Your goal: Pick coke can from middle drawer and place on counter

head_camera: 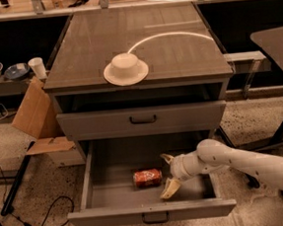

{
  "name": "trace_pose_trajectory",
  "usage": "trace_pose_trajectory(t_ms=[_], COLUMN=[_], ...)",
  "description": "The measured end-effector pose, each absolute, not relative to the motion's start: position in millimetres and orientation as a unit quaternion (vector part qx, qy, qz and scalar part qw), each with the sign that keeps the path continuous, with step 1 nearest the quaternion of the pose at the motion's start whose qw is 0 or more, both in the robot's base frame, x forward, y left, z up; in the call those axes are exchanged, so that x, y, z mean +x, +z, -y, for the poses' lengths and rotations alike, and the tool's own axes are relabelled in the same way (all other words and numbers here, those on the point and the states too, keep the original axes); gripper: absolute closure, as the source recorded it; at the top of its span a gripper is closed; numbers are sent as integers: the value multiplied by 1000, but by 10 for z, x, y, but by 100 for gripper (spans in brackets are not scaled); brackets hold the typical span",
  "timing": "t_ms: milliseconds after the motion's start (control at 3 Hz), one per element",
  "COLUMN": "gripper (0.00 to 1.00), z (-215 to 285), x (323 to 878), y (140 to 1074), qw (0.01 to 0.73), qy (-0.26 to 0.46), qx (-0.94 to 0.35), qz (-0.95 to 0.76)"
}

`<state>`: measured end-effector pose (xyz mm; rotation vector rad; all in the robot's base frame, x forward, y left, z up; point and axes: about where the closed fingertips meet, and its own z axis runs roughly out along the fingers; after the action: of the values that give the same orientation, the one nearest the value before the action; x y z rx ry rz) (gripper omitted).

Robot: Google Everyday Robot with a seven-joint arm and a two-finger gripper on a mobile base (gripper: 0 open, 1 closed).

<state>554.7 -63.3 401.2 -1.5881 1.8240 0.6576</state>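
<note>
The coke can (147,178) lies on its side on the floor of the open drawer (108,187), near its middle. My gripper (167,173) is inside the drawer just right of the can, open, with one pale finger (166,158) toward the back and the other (170,188) toward the front. The fingertips stand close to the can's right end, not around it. The white arm (234,160) reaches in from the right. The counter (176,52) is the dark cabinet top above, with a thin white curved line across it.
A white upturned bowl on a plate (126,69) sits on the counter's front middle. A shut drawer front with a black handle (143,120) is above the open drawer. A cardboard box (35,114) leans at the left. A dark table (279,43) stands right.
</note>
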Motion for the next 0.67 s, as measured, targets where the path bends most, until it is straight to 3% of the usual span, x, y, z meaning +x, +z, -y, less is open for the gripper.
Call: trace_pose_trajectory(t_ms=[667], gripper=[0], z=[450], x=[5596], y=[4053], qw=[298], qy=[246], qx=[-599], qz=[-701])
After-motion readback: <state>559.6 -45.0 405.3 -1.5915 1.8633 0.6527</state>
